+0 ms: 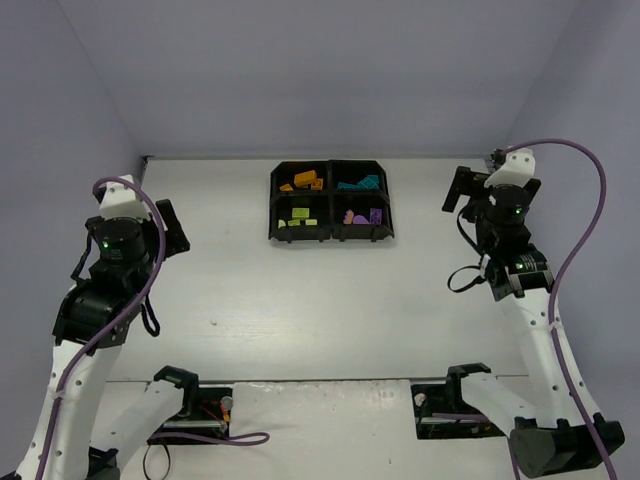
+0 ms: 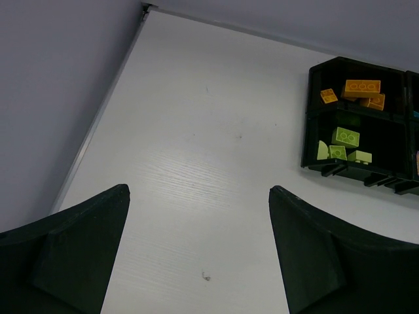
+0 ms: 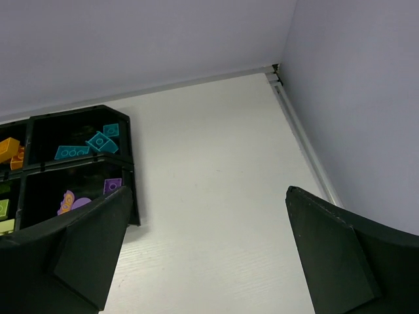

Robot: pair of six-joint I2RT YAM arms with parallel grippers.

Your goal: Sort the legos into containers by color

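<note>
Judging by the tray (image 1: pixel 331 163), the sorting looks finished. The orange bricks (image 1: pixel 303 181) lie in the far-left compartment, the yellow-green bricks (image 1: pixel 302 213) near-left, the teal bricks (image 1: pixel 360 184) far-right and the purple bricks (image 1: pixel 362 216) near-right. No loose brick shows on the bench (image 1: pixel 300 300). The left hand (image 2: pixel 198 193) and right hand (image 3: pixel 209 193) hang spread and empty, well apart from the tray. Finishing well likely means checking for hidden strays and staying clear of the rims.
</note>
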